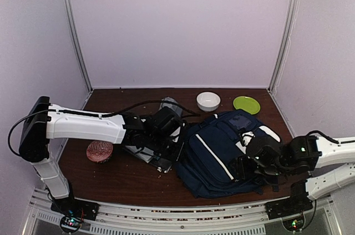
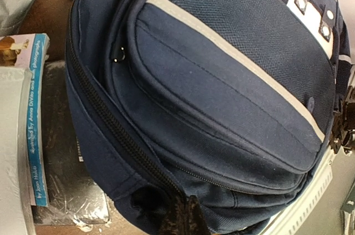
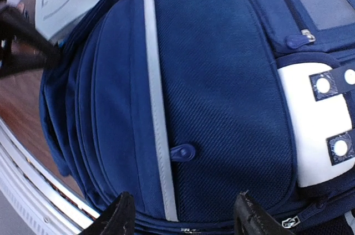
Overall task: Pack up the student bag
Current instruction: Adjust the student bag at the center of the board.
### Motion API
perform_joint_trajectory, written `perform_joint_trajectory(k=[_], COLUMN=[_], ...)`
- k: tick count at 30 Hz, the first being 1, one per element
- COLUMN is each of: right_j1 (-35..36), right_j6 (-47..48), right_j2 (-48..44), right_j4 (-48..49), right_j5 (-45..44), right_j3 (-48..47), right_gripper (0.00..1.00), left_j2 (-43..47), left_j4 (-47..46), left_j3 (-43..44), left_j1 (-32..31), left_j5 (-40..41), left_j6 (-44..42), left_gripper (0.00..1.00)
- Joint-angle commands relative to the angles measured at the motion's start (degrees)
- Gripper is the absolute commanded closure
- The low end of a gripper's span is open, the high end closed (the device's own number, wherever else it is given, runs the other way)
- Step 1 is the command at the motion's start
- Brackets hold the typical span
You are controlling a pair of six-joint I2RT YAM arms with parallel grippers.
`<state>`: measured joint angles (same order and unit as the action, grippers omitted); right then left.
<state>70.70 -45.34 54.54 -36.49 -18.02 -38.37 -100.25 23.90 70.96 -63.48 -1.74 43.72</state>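
Packing looks barely begun from my remote desk: the large navy-blue fabric backpack with white stripe trim [image 1: 213, 154] lies flat on the brown table [image 1: 138, 182], toward four o'clock. Its visible zips seem shut, with a blue-spined paperback book [image 2: 36, 113] just beside it at nine o'clock and a white ceramic bowl [image 1: 208, 101] and round green plate [image 1: 246, 103] near its twelve o'clock edge. My left gripper [image 2: 183, 217] is pinched closed at the backpack's side zip seam, though I cannot tell whether it has caught anything; my right gripper [image 3: 183, 215] hangs over the front panel, fingers apart, holding nothing.
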Motion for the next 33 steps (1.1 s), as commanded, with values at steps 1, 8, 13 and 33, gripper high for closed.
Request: perform_joint_trajectory(k=[1,8,13,33], right_j1=[5.6,10.9,11.6,14.7], right_j6=[6.7,11.1,12.5,18.5], right_j2=[4.3,11.4,15.9,25.5], right_j4=[-2.4,-3.4,-1.5,-0.2], right_j5=[1.9,2.1,2.3,6.7], right_j3=[-4.2,-7.3,-8.3,-13.7], right_gripper=[0.41,0.51,0.52,0.56], left_j2=[1.6,4.5,4.6,13.4], left_j4=[-0.8,0.1,1.1,-0.1], left_j3=[2.7,4.8,6.7,-2.7], left_j1=[1.6,4.1,4.8,4.9], left_j5=[3.6,4.1,3.0,5.8], left_j6=[-2.8,-5.1,-6.2,-4.2], left_gripper=[1.0,1.0,1.0,1.0])
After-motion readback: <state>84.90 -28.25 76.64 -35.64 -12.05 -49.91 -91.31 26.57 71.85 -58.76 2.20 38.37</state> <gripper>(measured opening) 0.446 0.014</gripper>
